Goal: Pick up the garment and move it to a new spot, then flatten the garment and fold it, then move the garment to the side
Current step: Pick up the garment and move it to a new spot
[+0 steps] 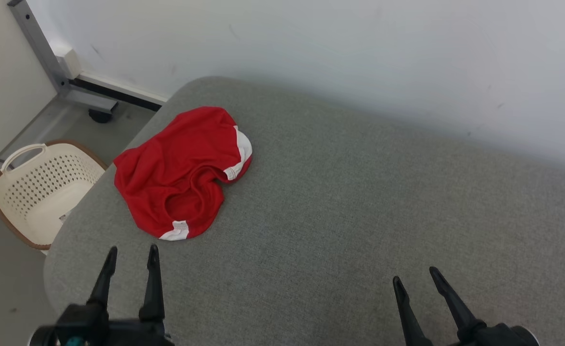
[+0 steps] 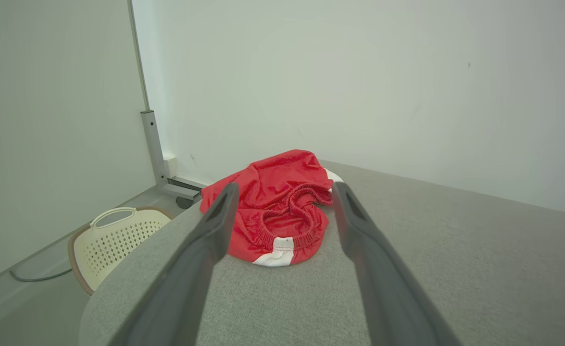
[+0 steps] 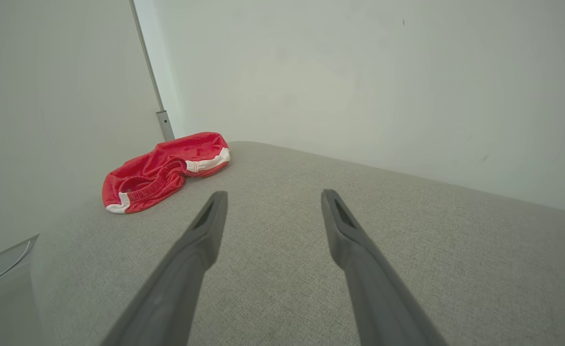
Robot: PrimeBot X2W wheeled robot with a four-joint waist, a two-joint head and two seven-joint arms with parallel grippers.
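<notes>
A crumpled red garment (image 1: 176, 173) with white trim lies near the left edge of the grey padded table (image 1: 359, 206). My left gripper (image 1: 133, 250) is open at the lower left, just short of the garment's near edge, fingers pointing at it. From the left wrist the garment (image 2: 275, 211) sits between and beyond the open left gripper (image 2: 284, 190). My right gripper (image 1: 414, 275) is open at the lower right, far from the cloth. The right wrist view has the garment (image 3: 162, 170) off to the left of the open right gripper (image 3: 272, 194). Nothing is held.
A cream perforated basket (image 1: 42, 190) with a brown rim stands on the floor left of the table, also in the left wrist view as the basket (image 2: 114, 240). A white wall (image 1: 359, 57) runs behind the table. A metal post (image 1: 37, 43) stands at the far left corner.
</notes>
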